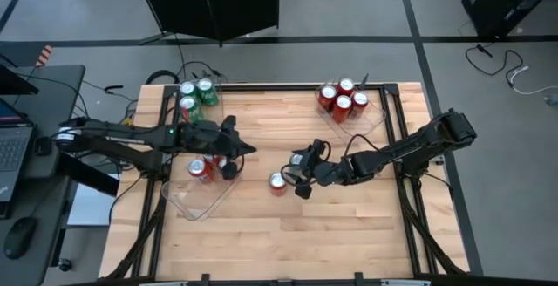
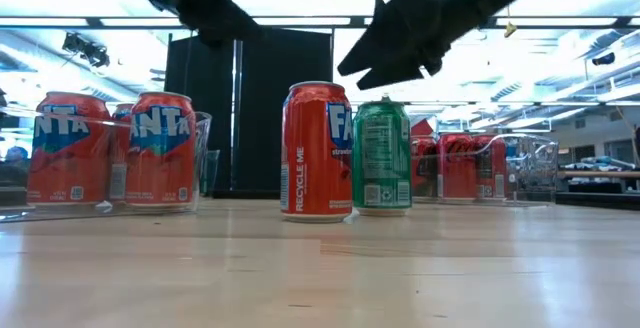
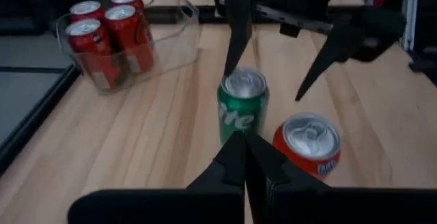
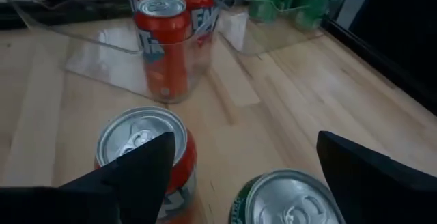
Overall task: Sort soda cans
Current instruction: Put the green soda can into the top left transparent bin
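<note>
Two soda cans stand upright on their bases mid-table: a red one [image 2: 315, 150] [image 1: 277, 181] and a green one [image 2: 382, 156] [image 3: 242, 104] just to its right. My right gripper [image 2: 395, 63] [image 4: 239, 176] hangs open just above them. Its fingers are spread over the green can's silver top [image 4: 290, 200], and one finger hangs in front of the red can [image 4: 140, 145]. My left gripper [image 3: 244, 157] [image 1: 251, 150] is shut. It hovers over the near-left tray and points toward the two cans, holding nothing.
A clear tray [image 1: 187, 200] at the near left holds red cans [image 2: 160, 148]. A tray at the far left holds green cans [image 1: 196, 94]. A third tray [image 1: 377, 119] at the far right holds several red cans [image 3: 109, 33]. Bare wood lies along the near edge.
</note>
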You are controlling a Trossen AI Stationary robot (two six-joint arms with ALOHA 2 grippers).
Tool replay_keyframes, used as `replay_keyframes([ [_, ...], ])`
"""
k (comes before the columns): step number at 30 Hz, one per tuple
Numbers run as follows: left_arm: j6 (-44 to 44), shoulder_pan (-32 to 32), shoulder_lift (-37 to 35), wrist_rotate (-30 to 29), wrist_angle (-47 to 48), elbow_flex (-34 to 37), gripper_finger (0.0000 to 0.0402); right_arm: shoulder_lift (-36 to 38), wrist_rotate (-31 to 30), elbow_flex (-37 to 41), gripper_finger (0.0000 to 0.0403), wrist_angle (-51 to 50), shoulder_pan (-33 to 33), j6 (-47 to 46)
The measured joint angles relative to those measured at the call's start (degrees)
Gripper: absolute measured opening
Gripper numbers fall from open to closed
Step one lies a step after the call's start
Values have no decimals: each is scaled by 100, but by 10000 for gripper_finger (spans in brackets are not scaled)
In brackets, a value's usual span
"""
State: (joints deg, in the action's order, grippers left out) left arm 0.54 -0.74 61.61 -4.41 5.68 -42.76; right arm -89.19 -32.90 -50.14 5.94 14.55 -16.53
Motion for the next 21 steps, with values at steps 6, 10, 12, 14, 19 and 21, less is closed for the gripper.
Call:
replay_keyframes([
  [6, 441, 14, -136, 3, 422, 89, 1, 17, 385, -738, 339, -1573, 87, -217],
  [10, 444, 51, -134, 3, 648, 89, 1, 25, 493, -1089, 306, -2912, 203, -1021],
  [12, 455, 70, -132, 7, 656, 89, 1, 26, 653, -1102, 268, -3159, 280, -1256],
  [14, 460, 85, -137, 7, 641, 89, 1, 26, 725, -1076, 218, -3347, 385, -1424],
  [19, 441, 114, -134, 9, 579, 89, 1, 26, 726, -894, 52, -3426, 612, -1748],
  [21, 445, 114, -130, 12, 604, 89, 1, -2, 612, -702, 15, -3337, 644, -1910],
])
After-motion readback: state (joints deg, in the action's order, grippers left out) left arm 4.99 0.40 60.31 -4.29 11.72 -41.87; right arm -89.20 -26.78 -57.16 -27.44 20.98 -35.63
